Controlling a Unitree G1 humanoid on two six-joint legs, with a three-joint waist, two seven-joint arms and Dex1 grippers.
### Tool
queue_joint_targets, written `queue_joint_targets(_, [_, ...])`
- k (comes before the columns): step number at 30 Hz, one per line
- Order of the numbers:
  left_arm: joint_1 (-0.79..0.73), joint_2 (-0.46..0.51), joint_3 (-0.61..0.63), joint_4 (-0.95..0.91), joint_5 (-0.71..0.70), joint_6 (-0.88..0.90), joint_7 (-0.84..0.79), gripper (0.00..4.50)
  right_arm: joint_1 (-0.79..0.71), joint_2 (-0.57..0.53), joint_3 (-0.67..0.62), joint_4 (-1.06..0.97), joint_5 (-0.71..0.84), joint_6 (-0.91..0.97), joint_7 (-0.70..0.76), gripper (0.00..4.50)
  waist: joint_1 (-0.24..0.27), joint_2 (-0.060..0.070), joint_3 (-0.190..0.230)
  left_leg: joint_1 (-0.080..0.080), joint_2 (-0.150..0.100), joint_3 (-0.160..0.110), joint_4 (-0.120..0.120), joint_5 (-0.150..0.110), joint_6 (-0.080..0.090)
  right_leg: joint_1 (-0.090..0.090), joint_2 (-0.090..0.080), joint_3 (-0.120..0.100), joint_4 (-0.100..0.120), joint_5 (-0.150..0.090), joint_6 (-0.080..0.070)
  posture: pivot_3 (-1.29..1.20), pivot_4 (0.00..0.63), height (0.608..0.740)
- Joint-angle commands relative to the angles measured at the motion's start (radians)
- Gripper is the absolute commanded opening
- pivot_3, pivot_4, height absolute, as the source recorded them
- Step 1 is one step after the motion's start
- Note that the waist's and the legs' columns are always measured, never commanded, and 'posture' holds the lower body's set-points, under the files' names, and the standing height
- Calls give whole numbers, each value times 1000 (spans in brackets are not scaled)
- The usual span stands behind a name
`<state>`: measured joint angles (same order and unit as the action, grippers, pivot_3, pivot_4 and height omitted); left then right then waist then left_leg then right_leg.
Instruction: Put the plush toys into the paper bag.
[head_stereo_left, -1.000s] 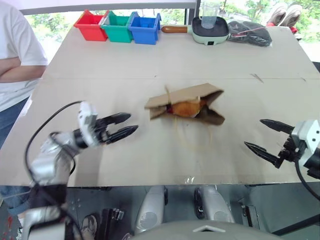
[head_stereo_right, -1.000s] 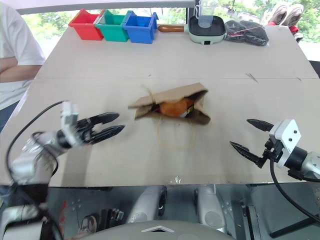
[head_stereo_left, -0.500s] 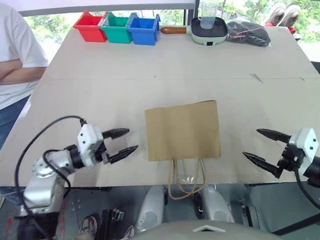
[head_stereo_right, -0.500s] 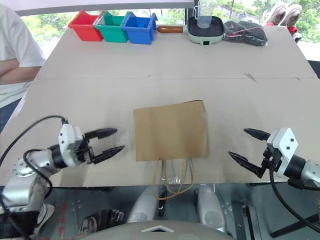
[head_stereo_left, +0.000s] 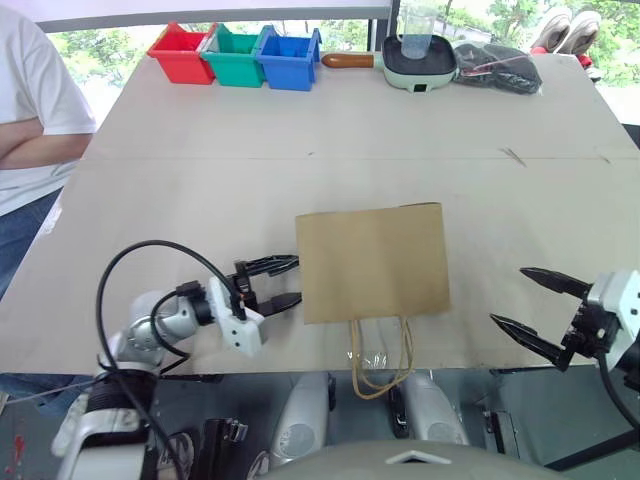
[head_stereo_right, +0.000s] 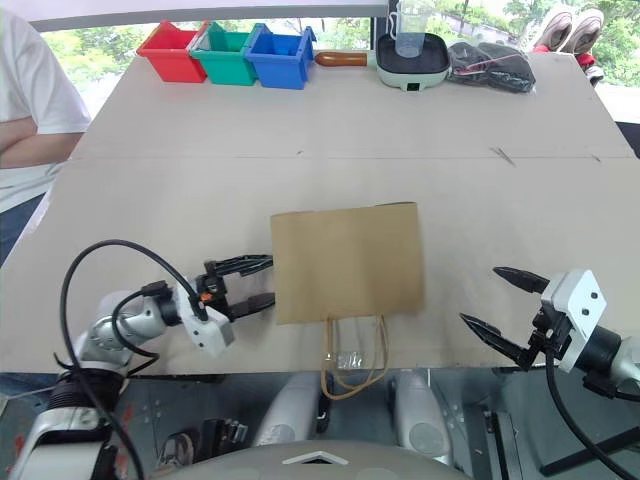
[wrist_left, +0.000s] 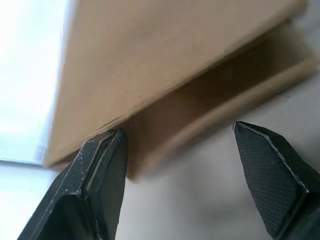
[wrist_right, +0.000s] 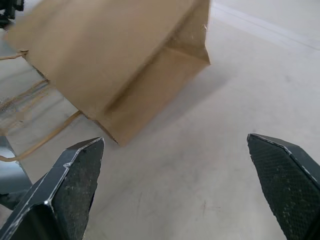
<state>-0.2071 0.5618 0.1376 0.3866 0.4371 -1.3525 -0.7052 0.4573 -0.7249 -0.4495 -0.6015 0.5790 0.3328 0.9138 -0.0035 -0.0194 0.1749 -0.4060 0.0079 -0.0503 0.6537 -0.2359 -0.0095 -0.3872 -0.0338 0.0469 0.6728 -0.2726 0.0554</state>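
The paper bag (head_stereo_left: 372, 262) lies flat on the table near the front edge, its rope handles (head_stereo_left: 378, 360) hanging over that edge. The plush toys are out of view. My left gripper (head_stereo_left: 297, 279) is open, its fingertips right at the bag's left edge; in the left wrist view the bag's folded side (wrist_left: 165, 65) sits just ahead between the fingers (wrist_left: 100, 170). Whether they touch it I cannot tell. My right gripper (head_stereo_left: 507, 295) is open and holds nothing, well to the right of the bag, whose bottom corner (wrist_right: 110, 55) faces it.
Red (head_stereo_left: 182, 52), green (head_stereo_left: 233, 57) and blue (head_stereo_left: 288, 58) bins stand at the far left of the table. A small pan with a cup (head_stereo_left: 418, 58) and a black bundle (head_stereo_left: 498, 66) are at the far right. A person in a white shirt (head_stereo_left: 30, 110) stands at the table's left side.
A second ago the bag stood upright mid-table with an orange toy in its mouth; now it lies flat nearer the front, no toy showing. My left gripper moved right to its left edge.
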Motion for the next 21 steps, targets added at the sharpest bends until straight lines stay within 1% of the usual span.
queue_joint_targets(1, [-29,-68,81,-9,199,-82,175,3679,8,3,-44,-28,12,-25,6,4500,-1,-1,0,2,0,0,0,0,0,1,0,0,0,0,0,0,150,740])
queue_joint_targets(3, [-27,-95,116,-25,299,-82,274,3679,19,2,-56,-33,15,-29,7,4500,-6,-1,-1,7,0,0,-2,0,0,7,0,0,-1,0,0,0,150,740])
queue_joint_targets(5, [-16,-100,140,-41,375,-86,363,3679,31,2,-69,-38,18,-31,9,4500,-9,-1,-1,9,0,0,-2,0,0,8,0,0,-1,0,0,0,150,740])
queue_joint_targets(7, [9,-83,162,-54,438,-83,454,3679,45,4,-82,-40,19,-34,13,4500,-10,-1,-1,9,1,-1,-3,0,0,8,0,-1,-1,0,0,0,150,740])
queue_joint_targets(10, [60,-29,202,-77,512,-85,584,3679,68,13,-87,-38,13,-46,20,4500,-10,-1,-1,9,2,-1,-3,0,0,8,0,-1,-1,0,0,0,150,740])
queue_joint_targets(17, [133,29,173,-193,681,-16,873,3679,67,13,-78,-24,13,-55,24,4500,-5,-2,-2,9,2,-1,-2,0,0,9,-3,-2,-3,0,1,0,150,740])
queue_joint_targets(20, [145,46,106,-233,749,34,982,3679,62,11,-76,-27,28,-56,39,4500,-4,-2,-2,9,3,-2,-3,0,0,9,-3,-3,-3,0,0,0,150,740])
queue_joint_targets(21, [142,53,78,-236,765,50,1008,3679,59,18,-80,-38,26,-85,49,4500,-4,-1,-2,9,3,-2,-3,0,0,9,-3,-3,-3,0,0,0,150,740])
